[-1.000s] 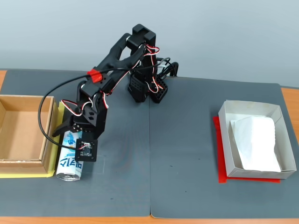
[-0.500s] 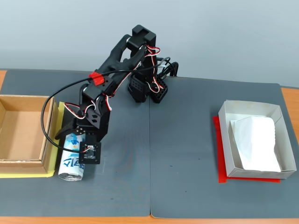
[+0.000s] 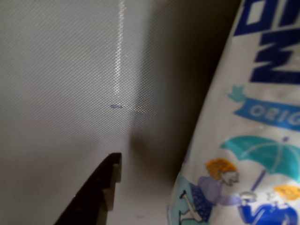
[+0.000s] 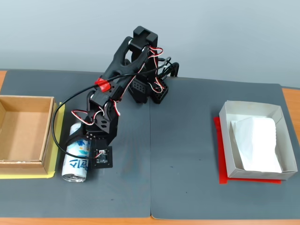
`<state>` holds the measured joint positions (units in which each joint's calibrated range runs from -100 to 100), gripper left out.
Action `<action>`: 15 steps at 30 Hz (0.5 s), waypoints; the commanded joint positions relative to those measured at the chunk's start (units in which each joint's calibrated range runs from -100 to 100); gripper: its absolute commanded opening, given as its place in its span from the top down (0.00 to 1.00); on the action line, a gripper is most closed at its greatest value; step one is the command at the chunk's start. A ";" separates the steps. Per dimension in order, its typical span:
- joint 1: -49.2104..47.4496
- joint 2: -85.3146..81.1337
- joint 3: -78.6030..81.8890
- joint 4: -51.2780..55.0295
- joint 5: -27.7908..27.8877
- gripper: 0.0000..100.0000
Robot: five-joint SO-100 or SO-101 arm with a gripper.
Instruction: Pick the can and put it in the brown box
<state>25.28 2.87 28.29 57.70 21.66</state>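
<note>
The can (image 4: 77,157) lies on its side on the dark mat, just right of the brown box (image 4: 48,133), white with blue lettering and a silver end toward the front. My gripper (image 4: 86,146) hangs low over the can's right side, its camera board beside the can. In the wrist view the can (image 3: 243,140) fills the right side. One dark finger (image 3: 101,197) shows at the lower left, with a strip of bare mat between it and the can. The other finger is hidden. The gripper (image 3: 157,164) looks open and grips nothing.
The brown box sits on a yellow sheet (image 4: 28,174) at the left edge. A white-grey box (image 4: 226,140) with white paper stands at the right on red tape. The arm's base (image 4: 150,89) is at the back centre, and a black cable loops near the can.
The arm has swung a little to the right and lowered. The can has shifted slightly right, away from the brown box. The jaw that stuck out left of the can now reaches only about to its left edge.
</note>
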 commanded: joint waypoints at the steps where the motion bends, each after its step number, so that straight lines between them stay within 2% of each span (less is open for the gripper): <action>1: 0.15 -2.49 -0.14 -1.76 -0.14 0.53; 15: 2.34 1.83 -0.78 -5.49 -0.14 0.53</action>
<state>26.53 3.97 28.38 54.67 21.71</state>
